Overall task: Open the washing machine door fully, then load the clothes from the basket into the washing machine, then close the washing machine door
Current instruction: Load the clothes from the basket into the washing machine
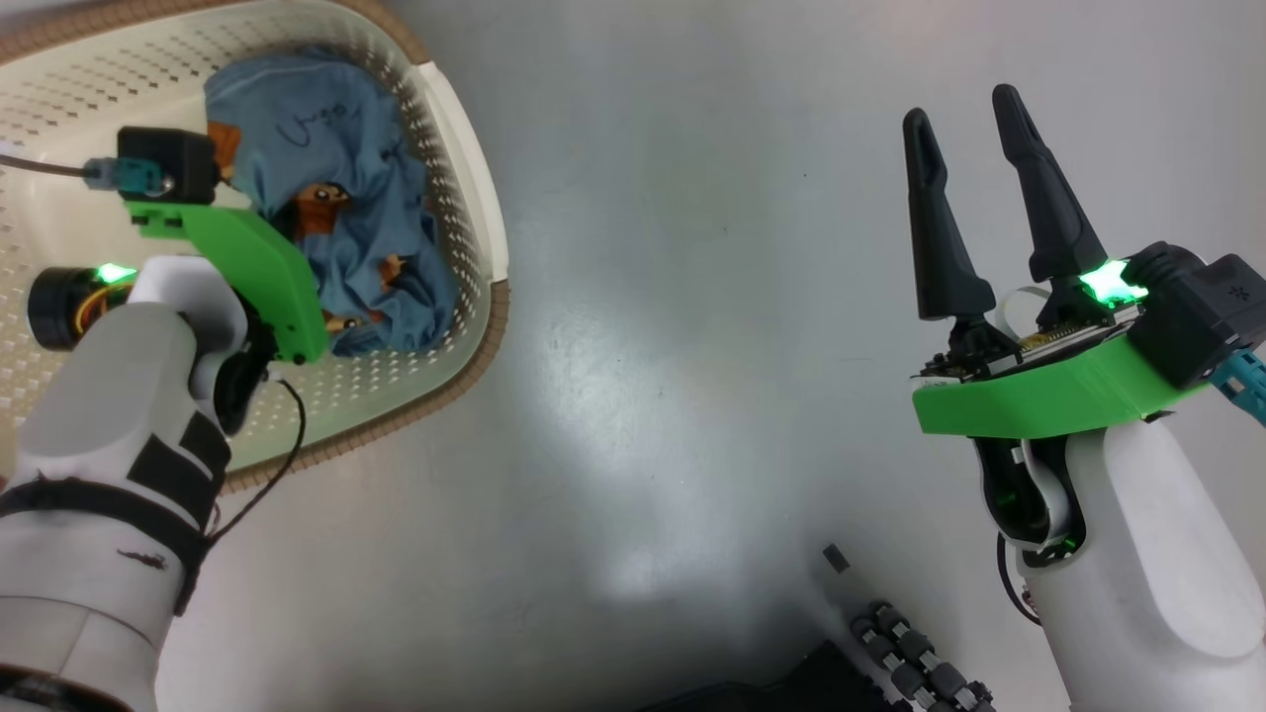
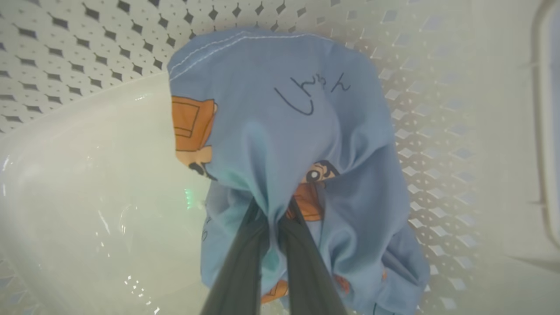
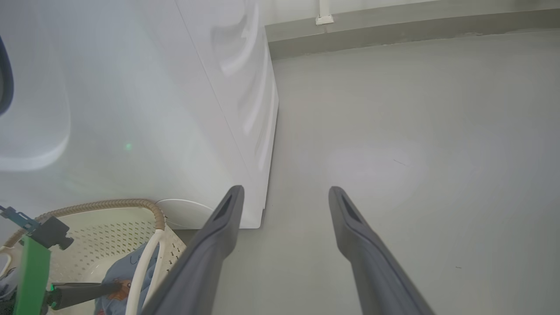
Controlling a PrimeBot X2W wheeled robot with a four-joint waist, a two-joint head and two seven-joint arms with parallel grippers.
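The cream basket sits on the floor at the upper left, holding light blue clothes with orange prints. My left arm reaches down into it. In the left wrist view my left gripper is shut on a pinched fold of the blue clothes, in front of the basket's perforated wall. My right gripper stands open over bare floor, holding nothing. The right wrist view shows that gripper beside the white washing machine, with the basket below. The washing machine door is partly in view at the upper left.
Grey floor stretches between the basket and my right arm. Dark parts of my own base show at the bottom. A wall skirting runs behind the machine's corner.
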